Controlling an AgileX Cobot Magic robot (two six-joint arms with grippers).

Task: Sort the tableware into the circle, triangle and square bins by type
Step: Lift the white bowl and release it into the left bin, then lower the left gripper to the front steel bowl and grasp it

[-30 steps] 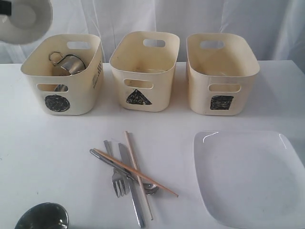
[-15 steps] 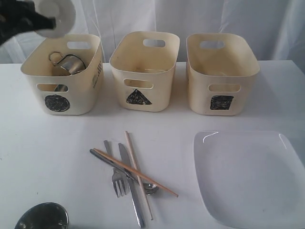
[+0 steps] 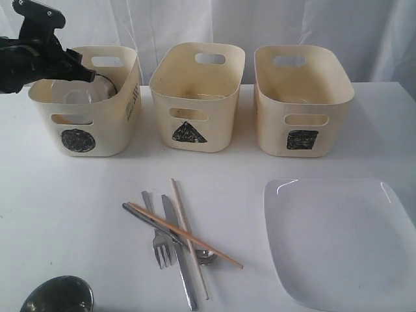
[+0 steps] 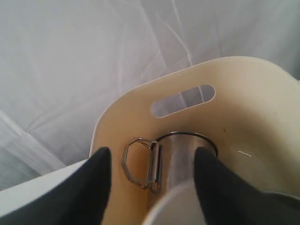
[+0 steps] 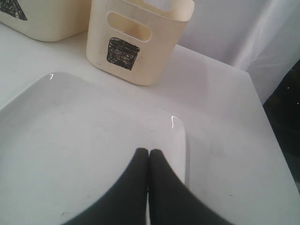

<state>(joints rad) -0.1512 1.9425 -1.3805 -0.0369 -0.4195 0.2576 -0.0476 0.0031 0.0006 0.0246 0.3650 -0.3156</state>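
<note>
While my left hand [image 4: 152,157] hangs open over circle bin [image 3: 112,138], white bowl [image 3: 69,96] lies inside; right hand [image 5: 149,152] closed.

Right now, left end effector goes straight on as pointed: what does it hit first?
Probably the white bowl just ahead of the left end effector; behind it, the steel cup in the circle bin. Depth unclear.

I see a white table [image 3: 78,188] carrying three cream tubs in a row at the back: the circle bin [image 3: 107,130], the triangle bin [image 3: 221,110] and the square bin [image 3: 273,123], each standing apart. In front, a fork [image 3: 159,247], knife [image 3: 185,279], spoon [image 3: 207,257] and chopsticks [image 3: 221,255] lie crossed in one heap. The white square plate [image 3: 338,240] lies flat to their right. At the near left edge sits what looks like a steel bowl [image 3: 58,296], partly cut off.
</note>
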